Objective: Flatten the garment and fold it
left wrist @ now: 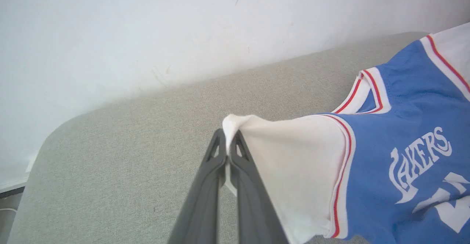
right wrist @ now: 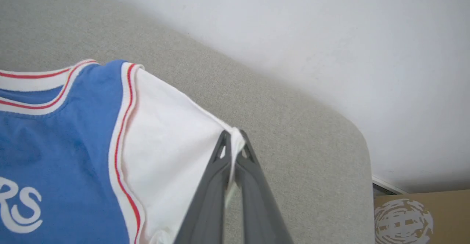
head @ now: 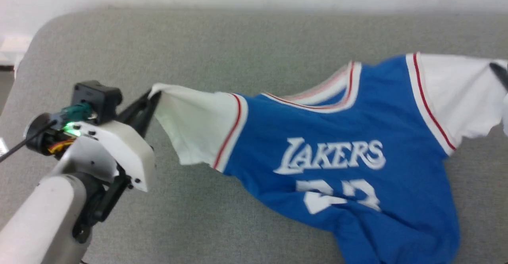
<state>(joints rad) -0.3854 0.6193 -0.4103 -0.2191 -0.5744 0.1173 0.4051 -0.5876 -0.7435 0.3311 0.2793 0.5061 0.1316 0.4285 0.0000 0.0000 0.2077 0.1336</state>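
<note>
The garment (head: 349, 145) is a royal-blue jersey with white sleeves, red-and-white trim and white chest lettering, stretched across the grey table. My left gripper (head: 152, 95) is shut on the tip of the garment's right white sleeve (left wrist: 290, 156), pinched between the dark fingers (left wrist: 214, 156). My right gripper (right wrist: 232, 141) is shut on the corner of the other white sleeve (right wrist: 165, 141); in the head view just one of its dark fingers (head: 499, 73) peeks in at the right edge. The sleeves are lifted, and the blue body sags and bunches at the lower right.
The grey fabric-covered table (head: 198, 49) has rounded corners and meets a white wall (left wrist: 147, 24) at the back. A brown cardboard box (right wrist: 422, 218) sits past the table's right corner. Open table surface lies behind and in front of the garment.
</note>
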